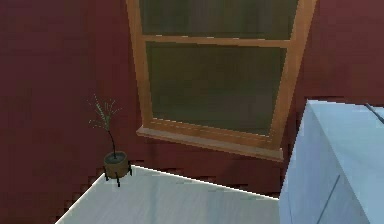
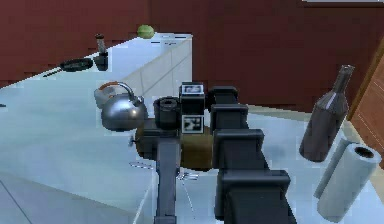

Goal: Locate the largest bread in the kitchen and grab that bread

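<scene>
Pale counter (image 2: 50, 140), dark-red kitchen walls (image 2: 260, 50), kettle (image 2: 122, 108) near hand (image 2: 148, 138) — cannot tell if it holds anything, brownish lump (image 2: 198, 152), perhaps bread.

Pale countertop (image 2: 50, 140) bearing a metal kettle (image 2: 120, 108), a dark bottle (image 2: 325, 118) beside a white paper roll (image 2: 348, 180), and farther off a black pan (image 2: 75, 66) and green fruit (image 2: 146, 32)

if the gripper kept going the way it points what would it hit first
Likely the kettle: the gripper points toward the view's left and the kettle sits just there on the counter, though depth is unclear.
</scene>
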Controlling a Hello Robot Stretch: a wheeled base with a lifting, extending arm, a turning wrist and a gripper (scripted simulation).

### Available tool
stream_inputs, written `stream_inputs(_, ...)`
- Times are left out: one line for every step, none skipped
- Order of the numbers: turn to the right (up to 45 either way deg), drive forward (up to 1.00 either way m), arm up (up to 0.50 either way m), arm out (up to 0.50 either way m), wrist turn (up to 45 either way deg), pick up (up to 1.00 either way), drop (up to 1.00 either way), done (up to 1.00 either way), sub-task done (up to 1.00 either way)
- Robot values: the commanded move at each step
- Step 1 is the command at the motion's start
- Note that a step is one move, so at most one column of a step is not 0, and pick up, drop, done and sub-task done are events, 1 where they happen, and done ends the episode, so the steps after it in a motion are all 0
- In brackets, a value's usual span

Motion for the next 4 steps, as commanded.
stream_inputs(0.0,0.00,0.00,0.00,45.0,0.00,0.00,0.00,0.00)
stream_inputs(0.0,0.00,0.00,0.00,45.0,0.00,0.00,0.00,0.00)
stream_inputs(0.0,0.00,0.00,0.00,45.0,0.00,0.00,0.00,0.00)
stream_inputs(0.0,0.00,0.00,0.00,45.0,0.00,0.00,0.00,0.00)
